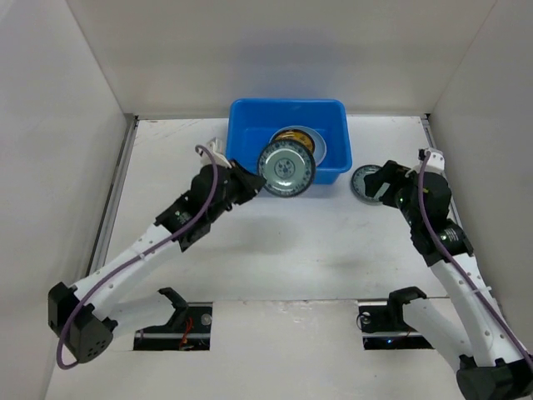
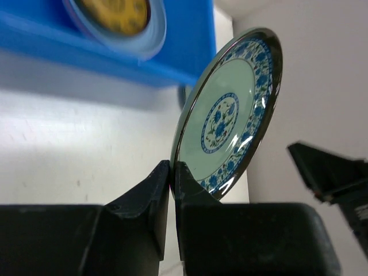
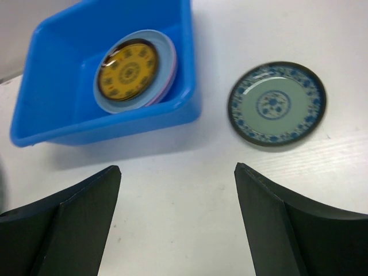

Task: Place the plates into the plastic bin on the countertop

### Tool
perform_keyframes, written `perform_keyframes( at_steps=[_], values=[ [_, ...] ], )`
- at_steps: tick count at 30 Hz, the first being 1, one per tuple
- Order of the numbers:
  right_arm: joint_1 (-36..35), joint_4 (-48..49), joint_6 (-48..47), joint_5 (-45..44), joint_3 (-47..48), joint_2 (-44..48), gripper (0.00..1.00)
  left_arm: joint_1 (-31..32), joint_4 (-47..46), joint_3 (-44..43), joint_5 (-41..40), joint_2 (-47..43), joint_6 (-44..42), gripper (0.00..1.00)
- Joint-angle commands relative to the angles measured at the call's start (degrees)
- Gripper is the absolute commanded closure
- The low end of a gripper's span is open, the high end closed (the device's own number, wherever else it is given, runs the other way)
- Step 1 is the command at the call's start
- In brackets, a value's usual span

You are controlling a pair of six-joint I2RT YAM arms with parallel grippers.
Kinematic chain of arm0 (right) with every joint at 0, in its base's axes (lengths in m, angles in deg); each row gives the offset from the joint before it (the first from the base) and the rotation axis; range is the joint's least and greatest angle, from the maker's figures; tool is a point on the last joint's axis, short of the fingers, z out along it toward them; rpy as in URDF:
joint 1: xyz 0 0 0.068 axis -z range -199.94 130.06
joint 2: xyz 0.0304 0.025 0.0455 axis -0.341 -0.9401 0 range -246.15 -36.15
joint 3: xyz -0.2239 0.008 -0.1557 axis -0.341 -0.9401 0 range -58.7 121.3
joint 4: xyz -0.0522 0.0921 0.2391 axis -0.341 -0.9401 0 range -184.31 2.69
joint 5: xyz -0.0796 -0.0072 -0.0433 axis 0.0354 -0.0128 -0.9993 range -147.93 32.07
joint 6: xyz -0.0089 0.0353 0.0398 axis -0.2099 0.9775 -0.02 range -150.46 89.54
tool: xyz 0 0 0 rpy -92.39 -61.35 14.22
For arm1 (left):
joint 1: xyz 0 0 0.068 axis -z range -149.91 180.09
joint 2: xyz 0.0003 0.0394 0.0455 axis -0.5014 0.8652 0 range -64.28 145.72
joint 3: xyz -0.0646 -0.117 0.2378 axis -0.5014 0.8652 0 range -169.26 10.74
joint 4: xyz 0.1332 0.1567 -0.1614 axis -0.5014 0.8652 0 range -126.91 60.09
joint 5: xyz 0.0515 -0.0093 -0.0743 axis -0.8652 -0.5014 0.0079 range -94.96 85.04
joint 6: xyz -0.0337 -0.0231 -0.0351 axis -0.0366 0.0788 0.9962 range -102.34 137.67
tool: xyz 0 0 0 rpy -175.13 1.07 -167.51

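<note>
L gripper (image 2: pixel 172 168) pinching teal patterned plate (image 2: pixel 230 121) by rim, on edge. R gripper (image 3: pixel 177 169) spread wide; 2nd teal plate (image 3: pixel 276 103) flat beside blue bin (image 3: pixel 57 129).

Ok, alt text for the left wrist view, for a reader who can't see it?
The left tool is shut on the rim of a teal plate, holding it on edge, near upright, over the white countertop. Behind, at upper left, the bin holds an amber plate on a light blue plate.
</note>
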Motion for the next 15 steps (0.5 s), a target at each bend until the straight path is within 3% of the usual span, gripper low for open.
perform_keyframes(
  at_steps=[1,6,15],
  values=[
    [2.9,-3.1,3.3,0.1,-0.7,0.2,0.15,-6.1,8.5,-10.4,2.2,4.0,-9.8,0.95],
    [3.5,-6.5,7.8,-0.5,-1.4,0.2,0.15,-12.7,3.6,-22.8,6.9,16.5,-15.7,0.95],
    [4.3,-10.6,9.9,-0.9,-3.1,3.4,0.16,-16.2,-1.1,-44.6,13.7,43.4,-24.3,0.94]
  ],
)
